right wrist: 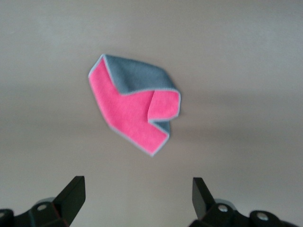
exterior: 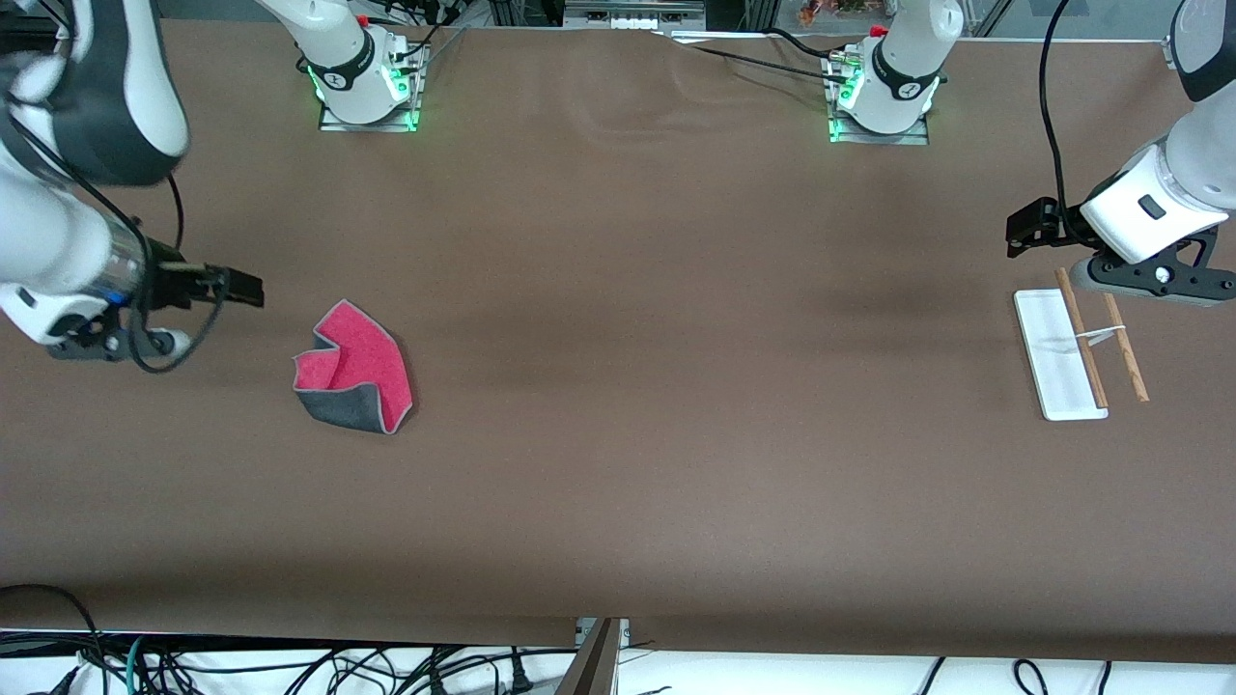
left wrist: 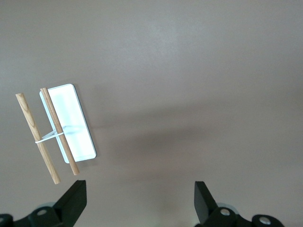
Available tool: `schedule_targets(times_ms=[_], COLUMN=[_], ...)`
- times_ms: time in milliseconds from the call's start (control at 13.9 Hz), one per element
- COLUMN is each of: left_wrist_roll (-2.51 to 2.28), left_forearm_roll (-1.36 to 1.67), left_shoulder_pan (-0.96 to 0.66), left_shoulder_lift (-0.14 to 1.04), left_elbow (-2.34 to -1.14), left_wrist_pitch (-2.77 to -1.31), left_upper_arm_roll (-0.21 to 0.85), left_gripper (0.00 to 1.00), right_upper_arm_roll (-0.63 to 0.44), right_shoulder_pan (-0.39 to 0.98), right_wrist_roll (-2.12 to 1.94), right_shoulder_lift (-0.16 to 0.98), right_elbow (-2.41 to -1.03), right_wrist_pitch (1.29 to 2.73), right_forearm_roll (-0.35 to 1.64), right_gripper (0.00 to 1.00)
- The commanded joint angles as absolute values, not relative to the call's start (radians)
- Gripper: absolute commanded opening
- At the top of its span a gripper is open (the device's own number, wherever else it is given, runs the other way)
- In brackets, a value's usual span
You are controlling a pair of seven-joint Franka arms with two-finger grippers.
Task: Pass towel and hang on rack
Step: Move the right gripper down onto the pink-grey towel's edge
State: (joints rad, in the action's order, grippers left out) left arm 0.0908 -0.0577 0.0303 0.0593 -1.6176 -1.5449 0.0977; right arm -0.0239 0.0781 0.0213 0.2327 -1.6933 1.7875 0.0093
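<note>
Brown cloth covers the whole table [exterior: 618, 405], and little else is seen on it. Right gripper [right wrist: 137, 194] is held aloft with fingers spread wide and nothing between them, over bare surface at the right arm's end of the table, just beside the small soft square towel, pink-red on one face and dark grey on the other with a light grey stitched edge [exterior: 355, 369]. Towel is found lying crumpled, two corners folded over. Left gripper [left wrist: 139, 198] is likewise spread and empty, hovering high above the small rack of flat white rectangular base, two thin brown wooden rods and thin white crosspiece [exterior: 1080, 343], which stands at the left arm's end; that arm appears to wait. Pickup is judged the step in hand: a raised fold or free corner is best pinched, so that cloth hangs loose for the handover. Wide bare surface lies between towel and rack; neither sits near a table edge.
</note>
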Motion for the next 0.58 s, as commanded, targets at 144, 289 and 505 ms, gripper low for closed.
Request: schedule_targets(times_ms=[144, 289, 505], left_wrist_roll=[0.092, 0.092, 0.092], left_forearm_roll=[-0.037, -0.037, -0.037], left_shoulder_pan=[0.040, 0.040, 0.040], left_shoulder_lift=[0.058, 0.058, 0.058], left_elbow=[-1.614, -1.614, -1.614], left_wrist_pitch=[-1.536, -1.536, -1.536], left_upper_arm_roll=[0.101, 0.101, 0.101], left_gripper=[1.00, 1.00, 1.00], right_upper_arm_roll=[-0.044, -0.054, -0.067], right_shoulder_pan=[0.071, 0.071, 0.071], right_wrist_roll=[0.002, 0.003, 0.003], right_shoulder_lift=[0.273, 0.325, 0.354], right_elbow=[-1.956, -1.956, -1.980], right_wrist_pitch=[2.169, 2.227, 2.261], right_forearm_roll=[-0.003, -0.003, -0.003], right_gripper=[1.00, 1.00, 0.99])
